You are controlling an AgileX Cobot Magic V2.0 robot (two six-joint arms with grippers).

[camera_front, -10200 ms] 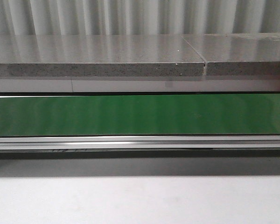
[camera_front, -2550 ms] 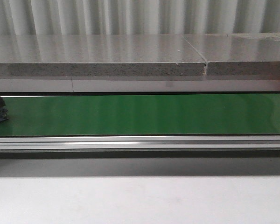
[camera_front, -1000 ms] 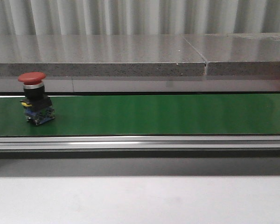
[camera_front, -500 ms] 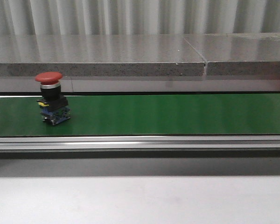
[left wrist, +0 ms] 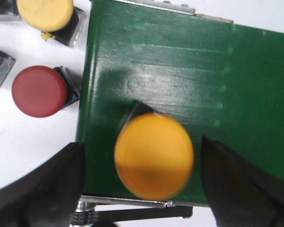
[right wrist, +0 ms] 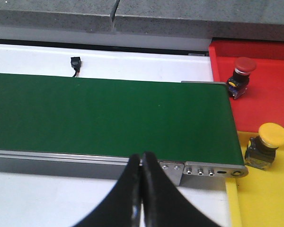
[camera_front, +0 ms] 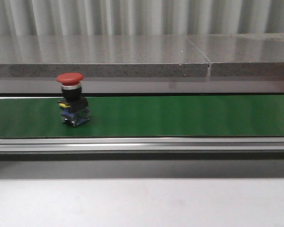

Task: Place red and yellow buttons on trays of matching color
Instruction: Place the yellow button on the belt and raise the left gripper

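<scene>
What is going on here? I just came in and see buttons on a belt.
A red mushroom-head push button stands upright on the green conveyor belt, untouched. The left tool is open around a yellow mushroom-head push button at the belt's end. The right tool is shut and empty, near a red tray and yellow tray, each holding a matching button.

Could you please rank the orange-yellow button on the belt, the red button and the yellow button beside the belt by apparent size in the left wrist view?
1. Orange-yellow button, clearly largest, though it probably sits nearest the camera.
2. Red button and yellow button: unsure, since the yellow one is cut off by the picture's edge.
</scene>
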